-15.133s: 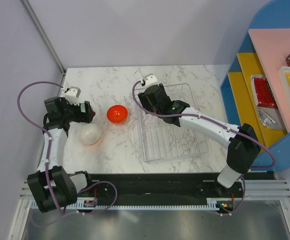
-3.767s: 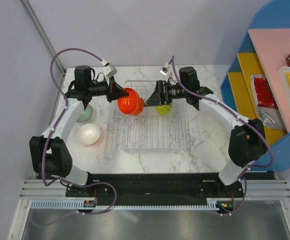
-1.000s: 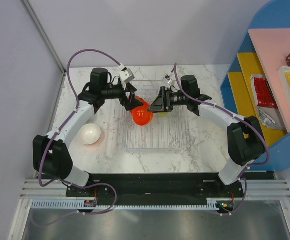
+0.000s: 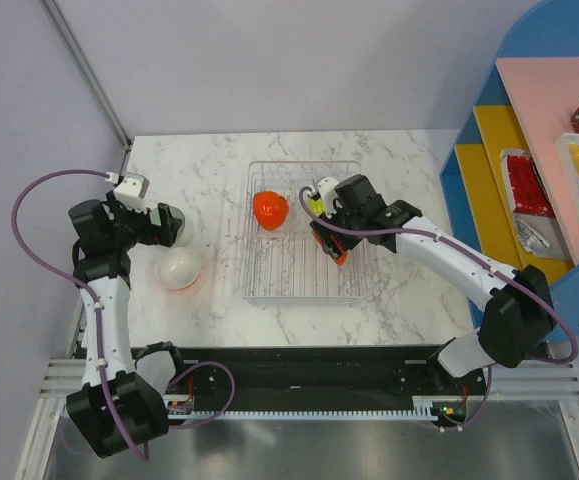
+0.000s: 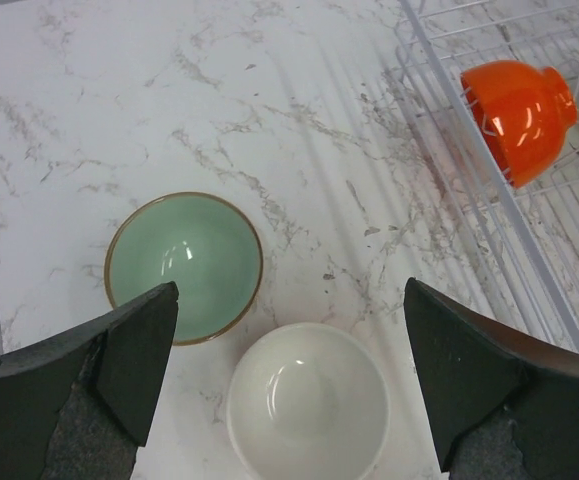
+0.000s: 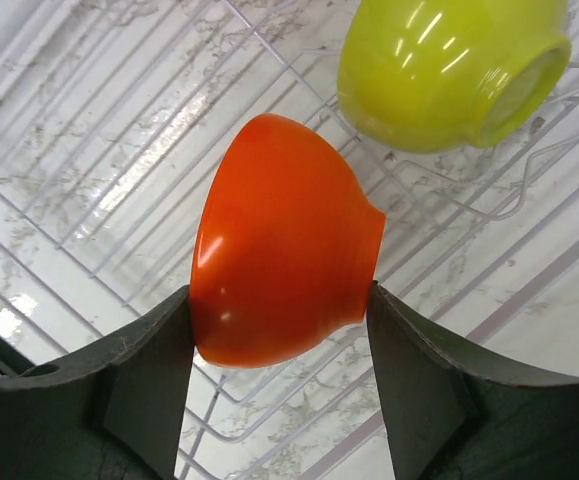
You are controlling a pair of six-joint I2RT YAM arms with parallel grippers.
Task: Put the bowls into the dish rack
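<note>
My right gripper (image 6: 279, 300) clamps an orange bowl (image 6: 269, 230) over the dish rack (image 6: 79, 170); my left gripper (image 5: 289, 300) hangs released above the mint bowl (image 5: 182, 265).

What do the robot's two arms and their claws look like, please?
The left arm and right arm have glossy white links with bulky black joints; a purple cable runs along each. The left claw and right claw each have two broad matte black fingers.
</note>
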